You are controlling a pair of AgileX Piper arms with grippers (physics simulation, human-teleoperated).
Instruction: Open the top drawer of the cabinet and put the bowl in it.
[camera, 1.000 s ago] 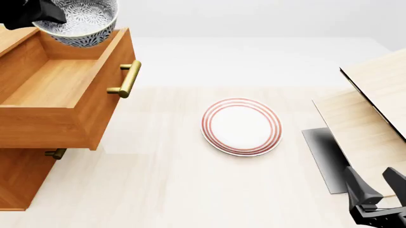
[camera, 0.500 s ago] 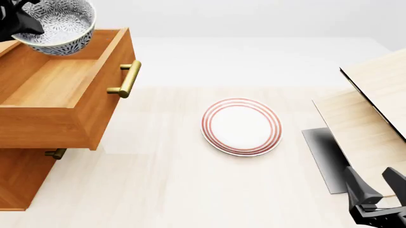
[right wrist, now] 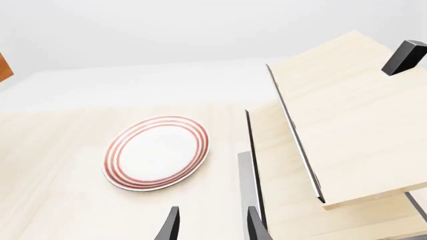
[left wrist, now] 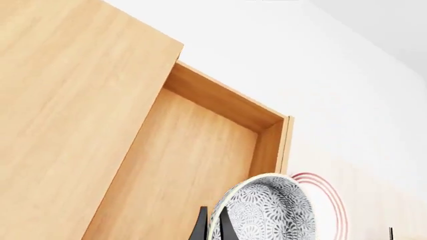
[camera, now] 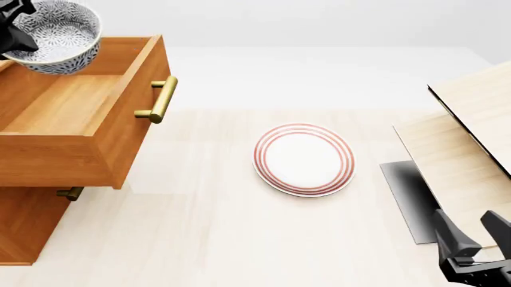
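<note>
The speckled blue-grey bowl hangs tilted above the far left part of the open top drawer, clear of the drawer's floor. My left gripper is shut on the bowl's left rim. In the left wrist view its fingertips pinch the rim of the bowl over the drawer's inside. The drawer sticks out of the orange-brown cabinet with its brass handle facing right. My right gripper stands open and empty at the near right, also seen as the right gripper in its own wrist view.
A flat white plate with red rings lies mid-table, and the same plate shows in the right wrist view. A pale light-wood structure with a dark base slants along the right side. A lower drawer handle peeks out below the open drawer.
The left gripper has carried the bowl leftward, from above the drawer's right wall to over its far left part. The right arm has not moved.
</note>
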